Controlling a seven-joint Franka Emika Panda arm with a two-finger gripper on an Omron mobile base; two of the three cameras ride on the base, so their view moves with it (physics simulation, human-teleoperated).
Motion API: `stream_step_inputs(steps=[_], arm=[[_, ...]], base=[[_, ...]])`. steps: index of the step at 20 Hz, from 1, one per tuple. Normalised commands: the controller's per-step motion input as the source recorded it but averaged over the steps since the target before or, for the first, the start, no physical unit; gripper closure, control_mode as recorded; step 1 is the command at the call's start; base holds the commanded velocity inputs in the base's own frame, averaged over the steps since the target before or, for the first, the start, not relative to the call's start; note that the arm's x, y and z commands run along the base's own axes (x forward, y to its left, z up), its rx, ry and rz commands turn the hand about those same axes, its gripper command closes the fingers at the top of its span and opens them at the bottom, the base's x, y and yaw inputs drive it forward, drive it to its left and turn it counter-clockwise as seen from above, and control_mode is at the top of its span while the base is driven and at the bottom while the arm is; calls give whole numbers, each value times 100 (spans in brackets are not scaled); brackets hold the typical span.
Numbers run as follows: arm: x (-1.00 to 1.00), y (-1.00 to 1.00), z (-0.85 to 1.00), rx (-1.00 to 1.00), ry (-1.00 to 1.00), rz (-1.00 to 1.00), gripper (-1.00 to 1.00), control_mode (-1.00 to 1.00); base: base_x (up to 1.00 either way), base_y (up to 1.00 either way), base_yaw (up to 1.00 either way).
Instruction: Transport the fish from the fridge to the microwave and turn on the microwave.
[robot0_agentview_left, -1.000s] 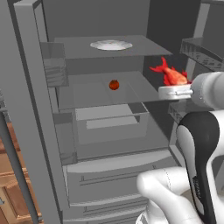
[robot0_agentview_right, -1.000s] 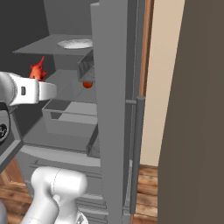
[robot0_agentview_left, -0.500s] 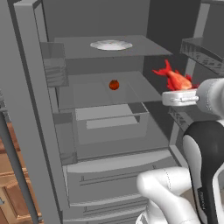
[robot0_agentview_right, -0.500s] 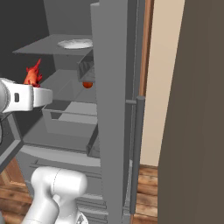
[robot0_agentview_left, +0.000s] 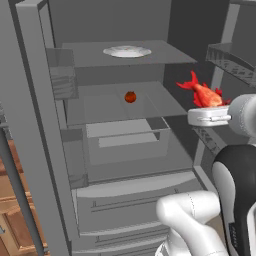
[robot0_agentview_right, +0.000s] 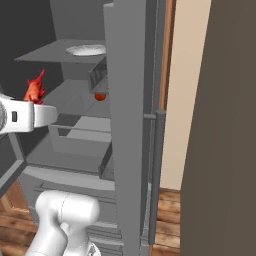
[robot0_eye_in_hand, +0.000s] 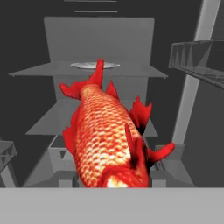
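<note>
The red-orange fish (robot0_agentview_left: 202, 92) hangs in the air just in front of the open fridge (robot0_agentview_left: 30, 100), at the right side of its middle shelf. My gripper (robot0_agentview_left: 208, 105) is shut on the fish from the front, with the tail pointing up and back toward the shelves. From the right base view the fish (robot0_agentview_right: 34, 90) sticks up out of the white hand (robot0_agentview_right: 30, 115), left of the fridge door (robot0_agentview_right: 127, 100). In the hand view the scaly fish (robot0_eye_in_hand: 107, 140) covers the fingertips. The microwave is out of view.
A small red tomato (robot0_agentview_left: 130, 96) sits on the middle shelf and a white plate (robot0_agentview_left: 127, 51) on the top shelf. A clear drawer (robot0_agentview_left: 127, 137) lies below. Door racks (robot0_agentview_left: 232, 57) jut out on the right. The open door's edge with its bar handle (robot0_agentview_right: 156, 170) stands close by.
The hand has drawn back out of the fridge with the fish, slightly lower and farther from the shelves. The tomato and plate have stayed put.
</note>
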Motion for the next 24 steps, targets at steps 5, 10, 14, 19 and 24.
stream_step_inputs(steps=[5,10,14,19,24], arm=[[-2,0,-2,0,0,0,100,-100],[0,0,0,0,0,0,100,100],[0,0,0,0,0,0,100,100],[0,0,0,0,0,0,100,100],[0,0,0,0,0,0,100,100]], base=[[0,0,0],[-7,0,0],[-36,0,0],[-52,0,0],[-52,0,0]])
